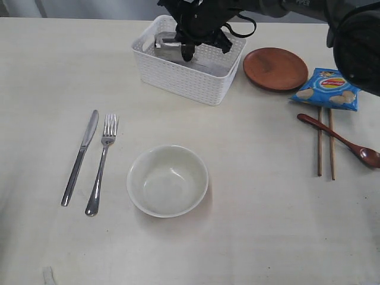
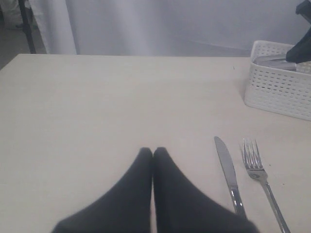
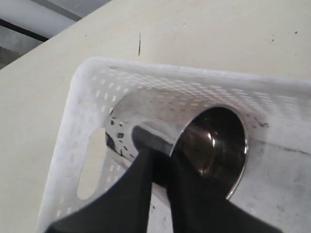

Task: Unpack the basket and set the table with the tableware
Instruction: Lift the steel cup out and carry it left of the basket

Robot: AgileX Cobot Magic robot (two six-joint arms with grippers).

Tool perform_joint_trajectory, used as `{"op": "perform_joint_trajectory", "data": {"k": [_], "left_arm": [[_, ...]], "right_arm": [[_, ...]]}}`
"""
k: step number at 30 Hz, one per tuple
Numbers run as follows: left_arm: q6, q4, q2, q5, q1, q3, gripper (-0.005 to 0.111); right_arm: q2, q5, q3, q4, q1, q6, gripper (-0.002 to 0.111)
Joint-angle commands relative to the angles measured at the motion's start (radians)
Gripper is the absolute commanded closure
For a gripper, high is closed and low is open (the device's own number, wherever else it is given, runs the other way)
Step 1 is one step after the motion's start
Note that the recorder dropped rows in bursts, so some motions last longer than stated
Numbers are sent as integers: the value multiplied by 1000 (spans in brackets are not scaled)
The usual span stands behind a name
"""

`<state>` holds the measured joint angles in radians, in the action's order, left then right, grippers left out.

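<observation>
Pale bowl [image 1: 167, 180]: stood on worktop [image 1: 255, 196], knife [image 1: 80, 155] and fork [image 1: 102, 163] beside it. White basket [image 1: 178, 74]: held steel cup [image 3: 146, 114] lying sideways, rim pinched by right tool [image 3: 160, 158]. Closed left tool [image 2: 153, 153]: fingers together, above worktop.

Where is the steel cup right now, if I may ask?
In the exterior view the steel cup lies sideways inside the basket, left of the brown plate, the right hand gripping its rim.
</observation>
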<state>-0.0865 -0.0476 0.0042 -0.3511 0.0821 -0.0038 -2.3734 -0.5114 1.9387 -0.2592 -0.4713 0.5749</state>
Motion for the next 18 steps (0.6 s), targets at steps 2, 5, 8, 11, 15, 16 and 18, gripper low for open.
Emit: {"op": "perform_joint_trajectory", "data": {"k": [2,5,8,11,15,16,18], "left_arm": [[4,-8,-4,9,-3,4,107],[4,-8,-4,9,-3,4,107],[4,-8,-4,9,-3,4,107],[4,-8,-4,9,-3,4,107],[4,-8,-4,9,-3,4,107],[4,-8,-4,9,-3,4,107],[4,-8,-4,9,-3,4,107]], "right_arm": [[34,-50,3,26,2,-55,109],[70,-96,17,49,2,-68,109],[108,-156,45,97,0,-84,109],[150,-203,61,106,-5,-133,109],[205,-221,61,108,-26,-213,109],[213,-232,61,108,-33,-231,109],[227,-253,61,108,-56,-285,109]]}}
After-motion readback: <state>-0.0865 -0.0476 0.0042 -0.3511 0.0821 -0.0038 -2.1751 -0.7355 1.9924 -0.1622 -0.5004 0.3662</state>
